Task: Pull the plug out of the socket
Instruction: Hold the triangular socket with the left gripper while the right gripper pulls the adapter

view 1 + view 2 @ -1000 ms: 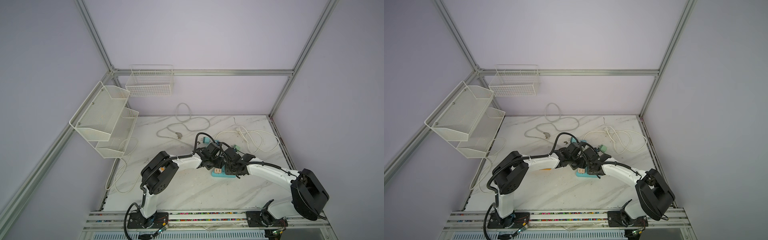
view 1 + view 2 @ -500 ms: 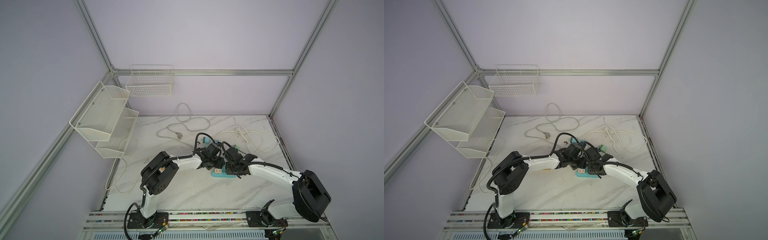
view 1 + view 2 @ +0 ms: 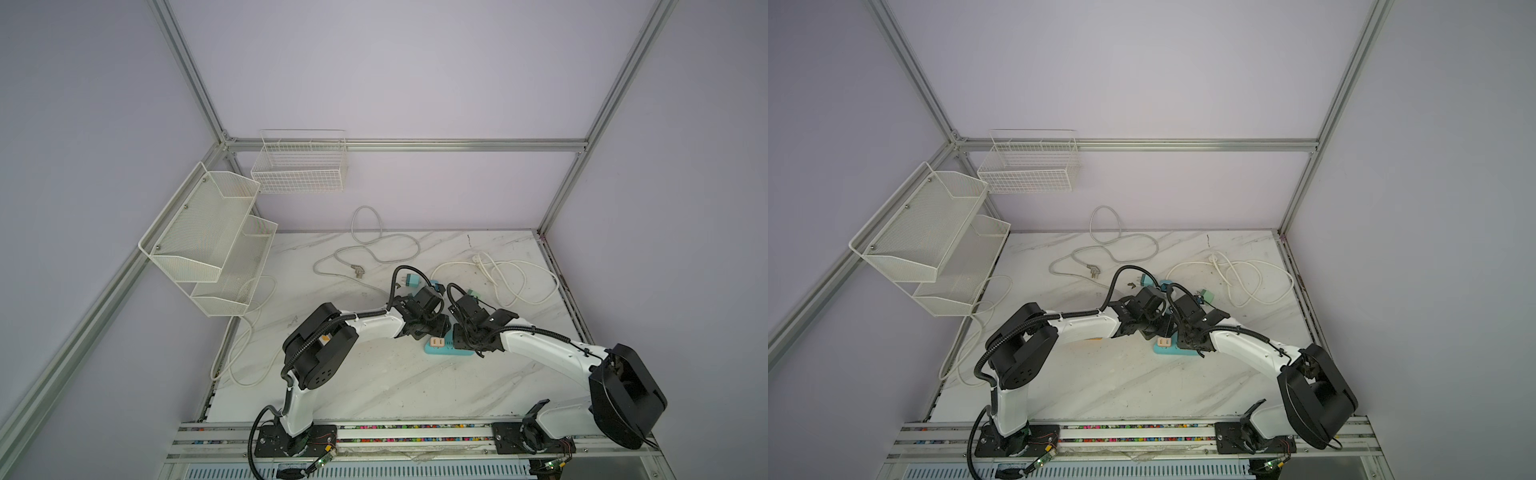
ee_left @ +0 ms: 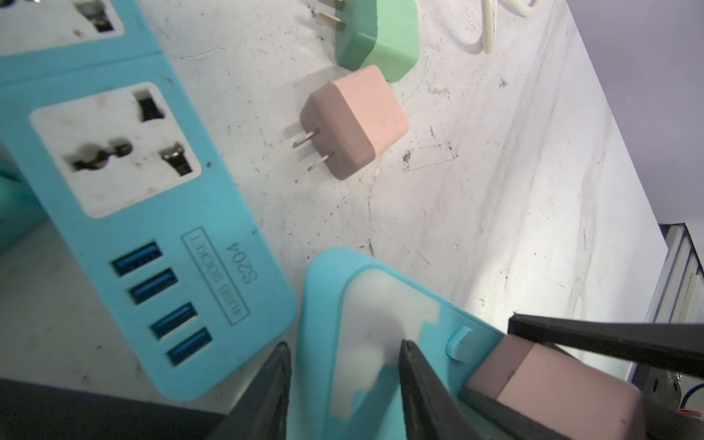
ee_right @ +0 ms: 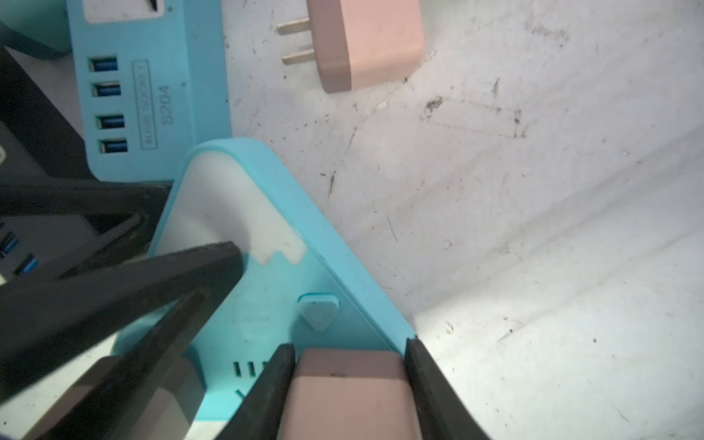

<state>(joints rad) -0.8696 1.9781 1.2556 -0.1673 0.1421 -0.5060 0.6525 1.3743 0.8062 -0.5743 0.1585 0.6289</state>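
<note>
Right wrist view: the pink plug (image 5: 350,396) is seated in the teal power strip (image 5: 263,327) and is pinched on both sides by the right gripper (image 5: 348,344). Its prongs are buried in the strip, so the body sticks straight out of the face, long axis square to it, back end toward the wrist. The left gripper (image 4: 343,343) is held part-open astride the strip's end, one finger (image 4: 415,381) on the white panel, nothing clamped. In both top views the strip is seen lying on the marble table (image 3: 395,386) between the arms.
</note>
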